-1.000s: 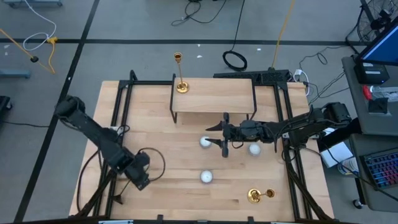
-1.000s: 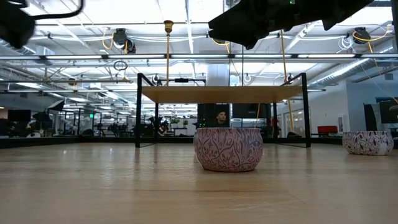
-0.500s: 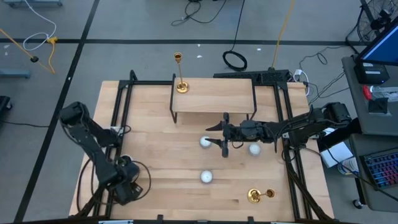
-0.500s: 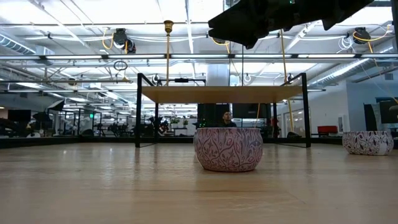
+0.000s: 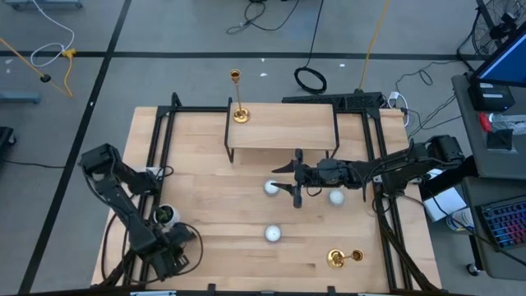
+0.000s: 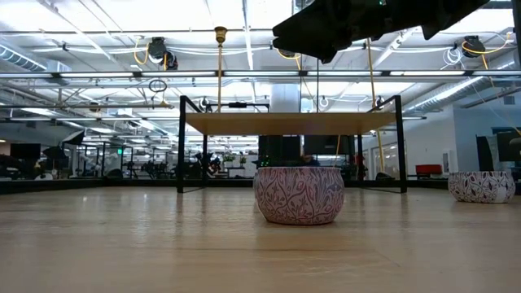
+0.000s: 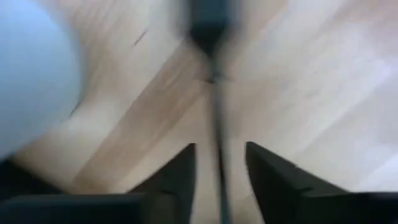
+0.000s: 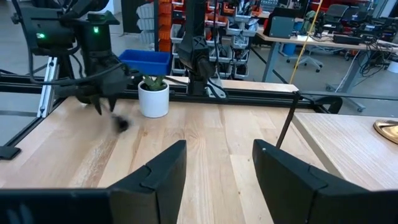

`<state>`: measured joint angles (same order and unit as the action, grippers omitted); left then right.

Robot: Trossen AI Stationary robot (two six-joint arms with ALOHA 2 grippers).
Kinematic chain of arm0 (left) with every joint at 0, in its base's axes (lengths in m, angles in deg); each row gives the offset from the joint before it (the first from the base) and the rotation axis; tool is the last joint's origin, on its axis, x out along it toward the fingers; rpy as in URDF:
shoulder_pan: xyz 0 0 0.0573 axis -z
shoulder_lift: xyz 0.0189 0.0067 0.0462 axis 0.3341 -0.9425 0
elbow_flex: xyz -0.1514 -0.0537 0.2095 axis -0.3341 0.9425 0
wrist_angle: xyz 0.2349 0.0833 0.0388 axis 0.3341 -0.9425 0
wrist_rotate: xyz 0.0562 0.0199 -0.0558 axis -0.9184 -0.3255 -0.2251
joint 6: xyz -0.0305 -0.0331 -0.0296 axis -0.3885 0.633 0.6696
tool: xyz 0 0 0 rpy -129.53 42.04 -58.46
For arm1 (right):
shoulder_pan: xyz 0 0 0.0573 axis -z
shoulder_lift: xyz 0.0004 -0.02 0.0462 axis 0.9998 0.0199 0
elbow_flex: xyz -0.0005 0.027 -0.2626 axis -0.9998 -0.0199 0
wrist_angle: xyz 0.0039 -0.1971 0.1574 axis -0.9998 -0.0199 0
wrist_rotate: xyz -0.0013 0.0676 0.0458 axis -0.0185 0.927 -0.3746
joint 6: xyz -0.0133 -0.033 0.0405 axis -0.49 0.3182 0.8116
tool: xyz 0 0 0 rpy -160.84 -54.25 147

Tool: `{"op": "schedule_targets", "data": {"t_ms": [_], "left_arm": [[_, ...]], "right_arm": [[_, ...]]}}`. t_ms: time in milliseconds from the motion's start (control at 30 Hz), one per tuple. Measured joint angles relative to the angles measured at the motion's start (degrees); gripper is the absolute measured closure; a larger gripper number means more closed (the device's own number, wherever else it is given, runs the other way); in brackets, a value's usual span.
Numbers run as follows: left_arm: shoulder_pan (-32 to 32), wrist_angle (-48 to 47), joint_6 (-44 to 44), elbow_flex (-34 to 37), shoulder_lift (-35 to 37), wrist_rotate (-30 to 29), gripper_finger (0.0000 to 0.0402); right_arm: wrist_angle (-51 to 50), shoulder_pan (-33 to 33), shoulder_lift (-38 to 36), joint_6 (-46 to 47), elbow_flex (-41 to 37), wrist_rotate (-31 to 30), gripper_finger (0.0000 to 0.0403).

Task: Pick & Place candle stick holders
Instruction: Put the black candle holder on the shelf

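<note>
At the table's front left corner, your left gripper points down beside the white plant pot, fingers narrowly apart astride a slim dark rod, probably the black candlestick. Neither finger looks to touch it yet. Centre the stem before closing, and lift away from the pot. One gold candlestick stands on the raised shelf. Your right gripper waits mid-table, partly open and empty. The other gold candlestick lies at front right.
</note>
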<state>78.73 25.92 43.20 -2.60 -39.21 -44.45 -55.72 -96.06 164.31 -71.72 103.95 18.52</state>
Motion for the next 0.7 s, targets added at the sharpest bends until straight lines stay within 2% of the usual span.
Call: {"op": "schedule_targets", "data": {"t_ms": [100, 167, 300, 433, 567, 700], "left_arm": [[-0.9, 0.4, -5.0, 0.0, 0.0, -1.3, 0.0362], [-1.7, 0.3, -7.3, 0.0, 0.0, -1.7, 0.0384], [-4.6, 1.5, -12.8, 0.0, 0.0, -6.3, 0.0374], [-9.2, 6.4, -26.1, -0.1, 1.3, -12.6, 0.0387], [-14.8, 10.0, -43.8, -3.0, 4.2, -21.9, 0.0379], [-19.6, 16.2, -68.9, -6.4, 8.1, -28.5, 0.0381]], "right_arm": [[0.0, 0.0, 0.0, 0.0, 0.0, 0.0, 0.0222], [0.0, 0.0, 0.0, 0.0, 0.0, 0.0, 0.0222], [0.0, 0.0, 0.0, 0.0, 0.0, 0.0, 0.0222], [0.0, 0.0, 0.0, -0.9, 0.0, 0.0, 0.0222], [0.0, 0.0, 0.0, -1.3, 0.0, 0.0, 0.0222], [0.0, 0.0, 0.0, -1.3, 0.0, 0.0, 0.0222]]}}
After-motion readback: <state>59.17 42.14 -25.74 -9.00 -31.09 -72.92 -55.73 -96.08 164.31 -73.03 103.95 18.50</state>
